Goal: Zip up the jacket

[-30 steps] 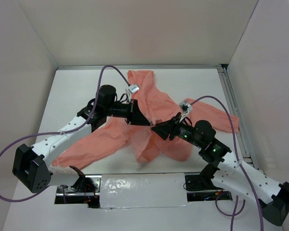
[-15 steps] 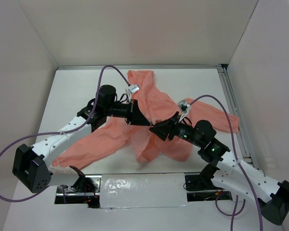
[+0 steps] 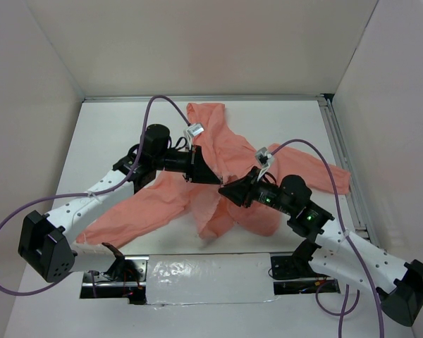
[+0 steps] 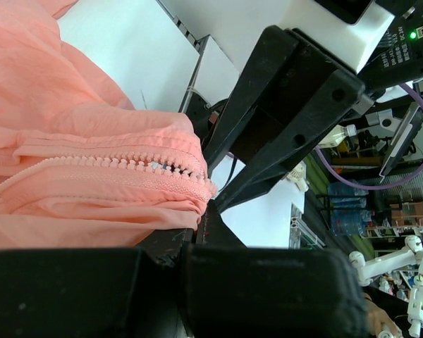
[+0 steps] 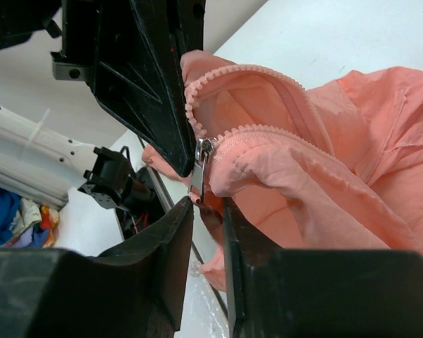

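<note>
The salmon-pink jacket (image 3: 233,151) lies crumpled on the white table, sleeves spread left and right. My left gripper (image 3: 213,177) is shut on the jacket's front edge beside the zipper teeth (image 4: 113,163), as the left wrist view (image 4: 201,211) shows. My right gripper (image 3: 229,191) faces it closely. In the right wrist view its jaws (image 5: 206,205) stand slightly apart. The metal zipper pull (image 5: 197,172) hangs with its tip at their opening, touching the left finger. Pink fabric (image 5: 324,155) bulges above the right finger.
White walls close in the table on three sides. A metal rail (image 3: 342,162) runs along the right edge. A shiny taped strip (image 3: 204,271) lies at the near edge between the arm bases. Purple cables (image 3: 162,102) loop over both arms.
My right arm has crept left toward the left gripper, closing on the zipper pull. The left arm and the jacket have stayed put.
</note>
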Controlling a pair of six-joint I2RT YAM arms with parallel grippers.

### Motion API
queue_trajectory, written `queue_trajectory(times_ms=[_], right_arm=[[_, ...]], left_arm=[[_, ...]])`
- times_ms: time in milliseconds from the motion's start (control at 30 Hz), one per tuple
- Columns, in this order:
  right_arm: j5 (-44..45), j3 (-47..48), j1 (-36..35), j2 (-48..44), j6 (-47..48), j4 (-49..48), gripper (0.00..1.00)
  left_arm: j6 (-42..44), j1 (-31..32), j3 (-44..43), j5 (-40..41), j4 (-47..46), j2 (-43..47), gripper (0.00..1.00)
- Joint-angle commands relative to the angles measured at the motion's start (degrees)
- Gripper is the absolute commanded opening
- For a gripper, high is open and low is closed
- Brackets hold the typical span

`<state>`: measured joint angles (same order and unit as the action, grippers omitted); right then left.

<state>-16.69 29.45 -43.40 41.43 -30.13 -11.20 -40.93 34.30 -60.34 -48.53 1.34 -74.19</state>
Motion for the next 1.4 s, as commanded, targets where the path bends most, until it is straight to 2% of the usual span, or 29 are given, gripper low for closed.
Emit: queue_trajectory(times_ms=[0, 67, 167, 200, 500, 533, 767, 1000, 1233, 1367], right_arm=[[0.5, 1.9, -0.8, 0.6, 0.9, 2.0, 0.28], [1.4, 2.2, -0.8, 0.4, 0.7, 2.8, 0.22], [1.9, 2.6, -0.7, -0.2, 0.4, 2.9, 0.03], [1.9, 2.8, -0.7, -0.3, 0.5, 2.9, 0.01], [0.4, 7.9, -0.6, 0.1, 0.9, 8.7, 0.03], [0.8, 8.9, -0.7, 0.2, 0.3, 9.9, 0.00], [0.8, 16.5, -0.4, 3.6, -2.5, 15.3, 0.00], [12.3, 20.6, 0.5, 7.5, -9.7, 17.8, 0.00], [13.4, 22.5, 2.2, 11.0, -16.2, 20.2, 0.00], [12.5, 21.2, 3.5, 9.9, -18.2, 17.1, 0.00]], left_arm=[[-0.5, -0.1, -1.6, -0.2, -1.5, 0.9, 0.00], [-0.4, -0.1, -1.7, -0.2, -1.5, 0.9, 0.00], [0.0, -0.1, -1.7, -0.2, -1.5, 0.8, 0.00], [0.0, -0.1, -1.7, -0.2, -1.6, 0.6, 0.00], [2.5, 0.0, -1.5, 1.6, 1.9, -0.2, 0.00], [2.6, 0.1, -1.5, 2.0, 2.6, -0.2, 0.00], [6.3, 2.1, -2.1, 5.0, 5.7, -0.2, 0.00], [9.6, 4.1, -1.5, 3.8, 7.7, 0.1, 0.00], [12.6, 6.7, -1.8, 7.3, 10.9, 1.2, 0.00], [14.8, 8.1, -1.6, 8.6, 11.3, 2.0, 0.00]])
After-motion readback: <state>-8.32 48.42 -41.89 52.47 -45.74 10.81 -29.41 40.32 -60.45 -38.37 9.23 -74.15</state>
